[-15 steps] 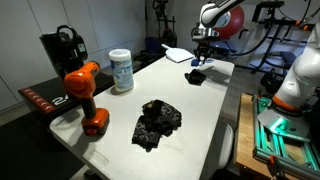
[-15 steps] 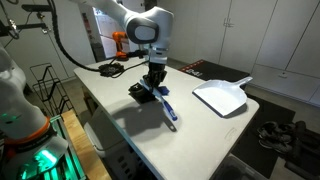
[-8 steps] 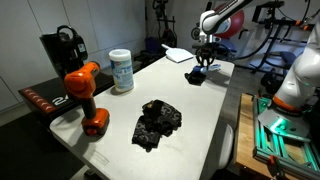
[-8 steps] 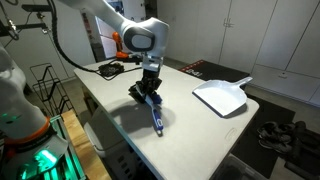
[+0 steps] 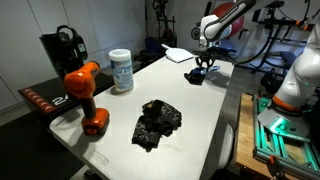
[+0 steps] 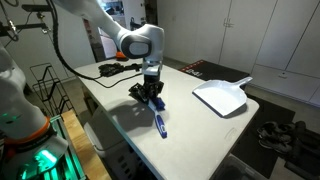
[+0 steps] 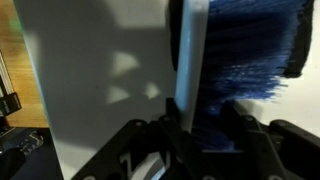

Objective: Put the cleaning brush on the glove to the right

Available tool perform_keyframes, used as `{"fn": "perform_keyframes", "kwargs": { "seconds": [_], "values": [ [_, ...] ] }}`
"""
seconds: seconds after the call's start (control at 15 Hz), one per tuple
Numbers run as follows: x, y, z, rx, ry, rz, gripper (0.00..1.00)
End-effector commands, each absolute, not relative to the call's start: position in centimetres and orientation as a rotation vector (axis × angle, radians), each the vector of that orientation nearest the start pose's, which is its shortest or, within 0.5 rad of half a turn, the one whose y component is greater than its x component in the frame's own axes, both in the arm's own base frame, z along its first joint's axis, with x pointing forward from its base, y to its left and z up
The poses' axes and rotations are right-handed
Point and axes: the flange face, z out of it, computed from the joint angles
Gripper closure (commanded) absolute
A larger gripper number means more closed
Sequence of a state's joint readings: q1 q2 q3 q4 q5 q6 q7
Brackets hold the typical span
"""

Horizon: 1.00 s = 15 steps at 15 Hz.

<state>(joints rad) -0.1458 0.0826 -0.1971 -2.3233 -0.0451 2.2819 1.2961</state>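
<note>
My gripper (image 6: 151,92) is opening round the cleaning brush (image 6: 158,122), whose blue and white body hangs out from the jaws toward the table's near edge. A small black glove (image 6: 137,92) lies on the white table right beside and under the gripper. In an exterior view the gripper (image 5: 204,66) hovers just over this glove (image 5: 194,77) at the table's far end. A second, crumpled black glove (image 5: 157,120) lies near the table's middle. In the wrist view the blue bristles (image 7: 247,45) fill the top right, and the gripper (image 7: 193,132) opens round the brush.
A white dustpan (image 6: 222,97) lies on the table past the gripper. An orange drill (image 5: 86,96), a wipes canister (image 5: 121,70) and a black machine (image 5: 62,47) stand along one long side. The table edge (image 5: 222,130) drops off near my own robot base.
The gripper has shifted a little toward the small glove, and has come down closer to the table.
</note>
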Motion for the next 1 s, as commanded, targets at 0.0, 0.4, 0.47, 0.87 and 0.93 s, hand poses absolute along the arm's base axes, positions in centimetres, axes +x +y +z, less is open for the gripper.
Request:
{"fn": "perform_keyframes", "kwargs": {
  "seconds": [0.0,0.4,0.47,0.87,0.93],
  "values": [
    [46.4,-15.6,29.8,-2.243,2.337,0.114,0.22],
    [46.0,-14.0,33.3,-2.312,2.203,0.056,0.0],
    [45.7,-13.7,33.9,-2.372,2.141,0.07,0.0],
    [43.2,-11.1,36.9,-2.707,1.726,0.198,0.0],
    [42.8,-10.5,37.2,-2.752,1.654,0.22,0.0]
  ]
}}
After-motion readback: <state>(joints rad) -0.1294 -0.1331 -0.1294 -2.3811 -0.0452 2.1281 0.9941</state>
